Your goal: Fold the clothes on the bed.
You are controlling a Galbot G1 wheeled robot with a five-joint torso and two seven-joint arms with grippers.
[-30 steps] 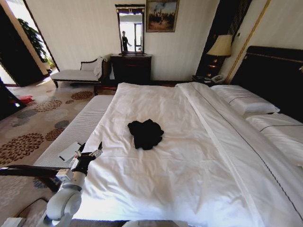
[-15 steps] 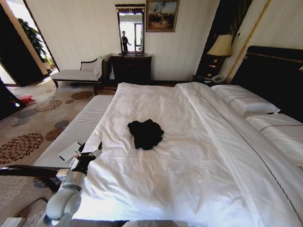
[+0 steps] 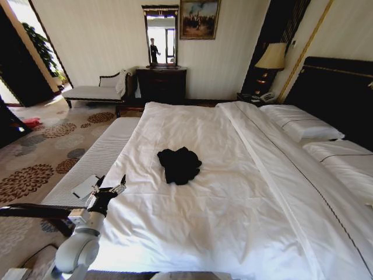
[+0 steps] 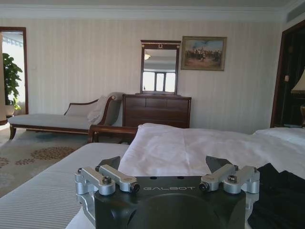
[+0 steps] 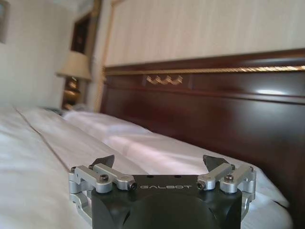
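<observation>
My left gripper (image 3: 111,188) hovers spread at the bed's (image 3: 245,233) near left edge, the nearer arm. The right gripper (image 5: 159,164), also spread, faces the headboard (image 5: 214,105). Farther in toward the middle lies the crumpled black T-shirt (image 3: 179,164), ahead and rightward of my left gripper.

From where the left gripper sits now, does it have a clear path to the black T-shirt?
Probably yes. The left gripper hangs open at the bed's left edge, and bare white sheet lies between it and the crumpled black T-shirt. Whether the arm stretches that far is uncertain.
</observation>
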